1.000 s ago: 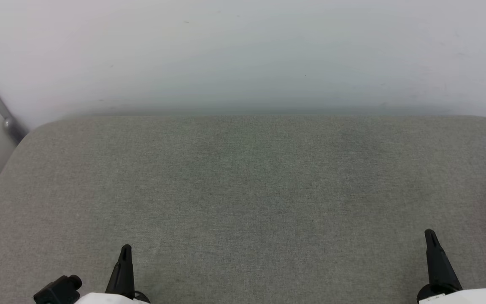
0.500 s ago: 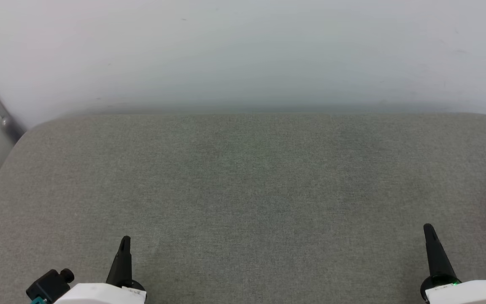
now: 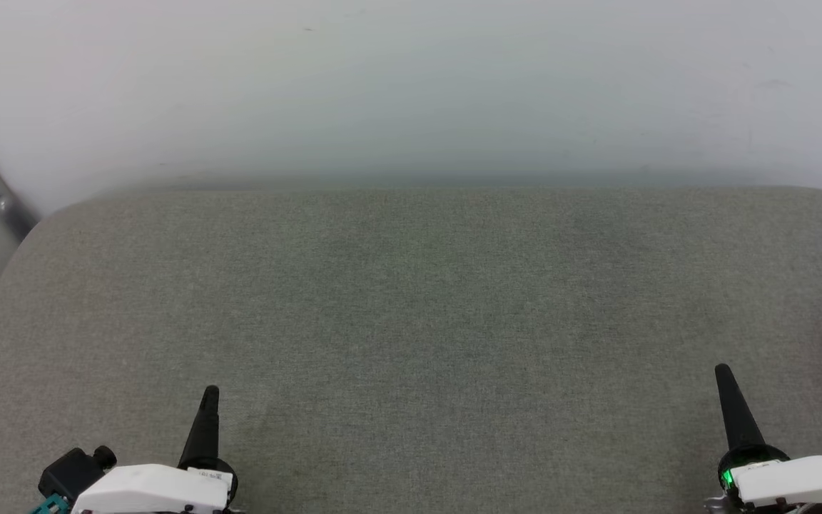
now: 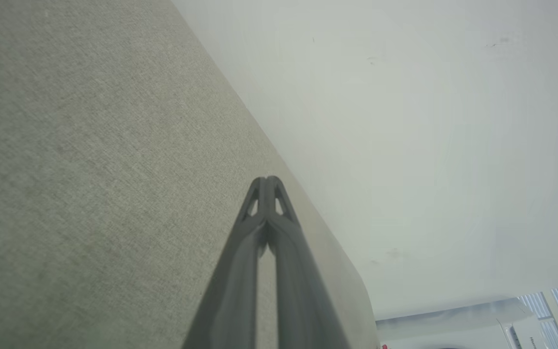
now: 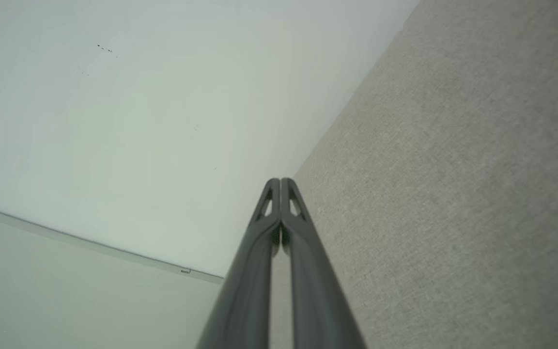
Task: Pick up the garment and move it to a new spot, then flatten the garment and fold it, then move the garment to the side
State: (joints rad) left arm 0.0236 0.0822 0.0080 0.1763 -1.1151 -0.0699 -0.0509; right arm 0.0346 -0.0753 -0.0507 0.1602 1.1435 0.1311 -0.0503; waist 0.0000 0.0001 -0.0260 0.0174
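Nothing reads clearly. White unit (image 4: 502,334), corner of left wrist view: dark lettering, cut off, too blurred to read. Small label (image 3: 205,474) on white arm casing (image 3: 147,487): illegible.

Bright, even light; wrist views softly blurred up close

**Where the three cams sit**

Head cam looks forward and down across the grey bench (image 3: 411,321) to the white wall (image 3: 411,86). Both wrist cams ride low and close, rolled sideways, staring along their own jaws at that same bench edge and wall.
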